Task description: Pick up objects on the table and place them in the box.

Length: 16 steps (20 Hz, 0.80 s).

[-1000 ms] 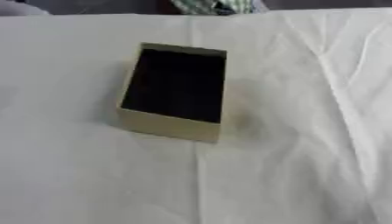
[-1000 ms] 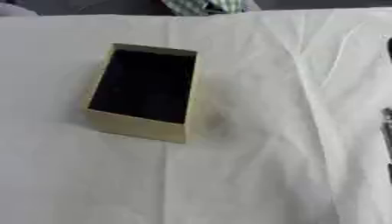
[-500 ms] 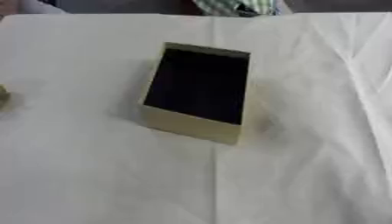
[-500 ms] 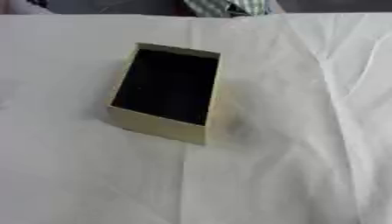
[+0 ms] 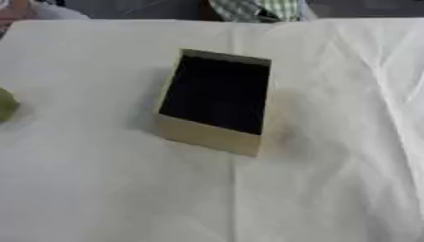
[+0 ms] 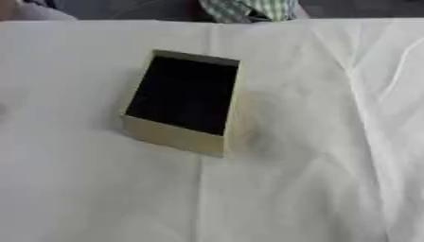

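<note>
A tan box (image 5: 208, 137) with a dark, open inside stands a little askew on the white cloth (image 5: 331, 179) covering the table, slightly left of the middle. Well apart from it, at the far left edge of the left eye view, a small greenish object (image 5: 5, 105) is cut off by the frame. Nothing lies between the two. Neither hand shows in either view, so their state cannot be told. Against half a second ago, the whole scene sits further right, a camera shift; the box has not moved on the cloth.
</note>
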Tool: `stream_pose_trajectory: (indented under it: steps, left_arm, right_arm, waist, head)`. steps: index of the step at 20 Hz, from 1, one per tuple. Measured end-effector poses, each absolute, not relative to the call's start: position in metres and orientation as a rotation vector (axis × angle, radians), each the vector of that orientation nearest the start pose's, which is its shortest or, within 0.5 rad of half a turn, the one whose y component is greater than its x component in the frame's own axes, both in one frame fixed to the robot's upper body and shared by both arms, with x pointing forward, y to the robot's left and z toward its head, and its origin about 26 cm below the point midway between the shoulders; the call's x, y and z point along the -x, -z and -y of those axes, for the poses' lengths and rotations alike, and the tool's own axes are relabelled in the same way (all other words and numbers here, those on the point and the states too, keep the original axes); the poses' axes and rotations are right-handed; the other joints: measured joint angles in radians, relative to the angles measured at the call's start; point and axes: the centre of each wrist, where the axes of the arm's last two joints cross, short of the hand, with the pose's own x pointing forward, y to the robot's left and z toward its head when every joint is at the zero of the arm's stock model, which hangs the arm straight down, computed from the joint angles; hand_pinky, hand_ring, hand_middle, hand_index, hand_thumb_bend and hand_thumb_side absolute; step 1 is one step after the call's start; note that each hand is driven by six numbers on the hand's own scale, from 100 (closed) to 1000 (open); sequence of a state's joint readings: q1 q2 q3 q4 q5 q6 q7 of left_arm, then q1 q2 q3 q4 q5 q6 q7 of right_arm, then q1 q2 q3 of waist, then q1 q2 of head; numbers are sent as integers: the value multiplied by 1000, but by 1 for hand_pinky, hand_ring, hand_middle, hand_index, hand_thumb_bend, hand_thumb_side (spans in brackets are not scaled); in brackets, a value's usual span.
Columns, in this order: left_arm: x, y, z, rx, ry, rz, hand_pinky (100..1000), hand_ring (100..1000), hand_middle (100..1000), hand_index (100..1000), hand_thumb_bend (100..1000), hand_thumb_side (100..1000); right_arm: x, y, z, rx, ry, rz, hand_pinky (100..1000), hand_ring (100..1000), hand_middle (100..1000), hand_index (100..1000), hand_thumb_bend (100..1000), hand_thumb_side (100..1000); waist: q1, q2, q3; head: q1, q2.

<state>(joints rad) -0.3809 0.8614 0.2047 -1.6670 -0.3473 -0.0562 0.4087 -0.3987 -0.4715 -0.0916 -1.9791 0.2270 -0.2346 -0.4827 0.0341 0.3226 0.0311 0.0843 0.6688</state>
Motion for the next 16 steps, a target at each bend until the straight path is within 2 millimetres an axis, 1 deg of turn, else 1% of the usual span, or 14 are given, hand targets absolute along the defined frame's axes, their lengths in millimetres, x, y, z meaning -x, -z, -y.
stream_pose_trajectory:
  steps: [1,3,4,6,7,8,9,13,14,15,16]
  left_arm:
    - [-322,-277,-422,-1433,396,2138,766,764,680,853,749,328]
    - [-327,-276,-428,-1425,425,2103,779,775,693,862,754,324]
    - [-329,-276,-431,-1421,445,2085,808,803,736,883,757,350]
    - [-334,-276,-436,-1409,513,2030,832,821,766,901,747,362]
    - [-336,-276,-439,-1399,559,1990,837,824,770,905,746,365]
    - [-339,-275,-442,-1388,603,1949,840,825,772,910,710,332]
    - [-342,-275,-446,-1376,642,1908,841,826,773,911,741,362]
    - [-351,-279,-459,-1346,733,1796,850,831,779,917,744,357]
    - [-354,-279,-462,-1342,746,1775,854,835,788,912,740,338]
    - [-356,-279,-464,-1339,761,1756,859,840,805,897,734,294]
    - [-359,-279,-466,-1337,778,1736,877,849,825,882,729,216]
  right_arm:
    - [-306,-249,294,-921,37,-3349,805,713,697,769,100,529]
    - [-305,-248,295,-923,41,-3350,805,713,697,769,100,528]
    - [-305,-248,295,-924,43,-3349,805,713,697,769,100,528]
    - [-305,-249,295,-927,50,-3348,804,712,697,769,100,527]
    - [-305,-249,295,-928,53,-3347,805,713,697,769,100,527]
    - [-305,-249,295,-928,54,-3348,805,713,697,769,100,528]
    - [-305,-249,295,-928,56,-3348,805,713,697,769,100,529]
    - [-305,-248,294,-924,66,-3354,805,713,697,769,100,534]
    - [-305,-248,294,-925,68,-3355,805,713,697,769,100,535]
    - [-305,-248,294,-925,70,-3356,805,714,697,769,100,536]
    - [-305,-248,294,-925,71,-3357,805,714,697,769,100,538]
  waist:
    - [0,-2,0]
    - [0,-7,0]
    - [-1,-9,-1]
    - [-1,-11,-1]
    - [-2,-12,-2]
    - [-2,-12,-2]
    - [-2,-13,-3]
    - [-2,-15,-3]
    - [-2,-15,-3]
    - [-2,-15,-4]
    - [-2,-15,-5]
  head:
    - [5,1]
    - [14,5]
    - [18,7]
    - [22,7]
    - [25,7]
    - [29,7]
    - [34,7]
    - [54,7]
    - [57,7]
    - [60,6]
    - [62,5]
